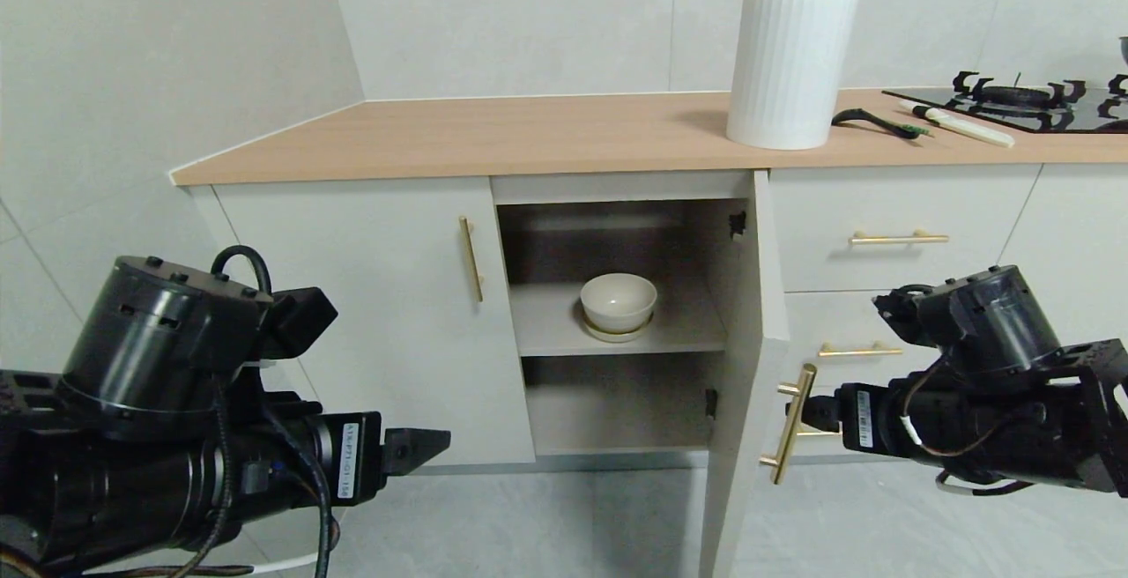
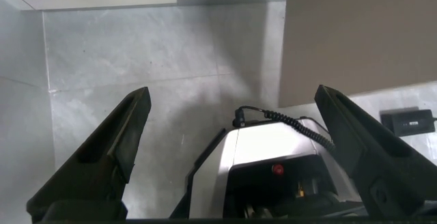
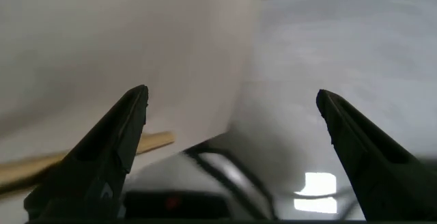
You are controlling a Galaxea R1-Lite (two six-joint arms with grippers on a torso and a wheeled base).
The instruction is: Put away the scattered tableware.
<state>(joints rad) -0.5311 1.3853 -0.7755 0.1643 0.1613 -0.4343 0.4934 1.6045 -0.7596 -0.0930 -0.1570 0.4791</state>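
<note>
the right end effector is spread wide and empty just beside the gold handle of the open cabinet door; i cannot tell if it touches. the left end effector hangs low, also spread and empty. the bowl rests on a small plate on the cabinet's middle shelf, so that part looks done. likely left: shutting the door, and perhaps stowing the black-handled tool and white-handled knife lying on the table.
</note>
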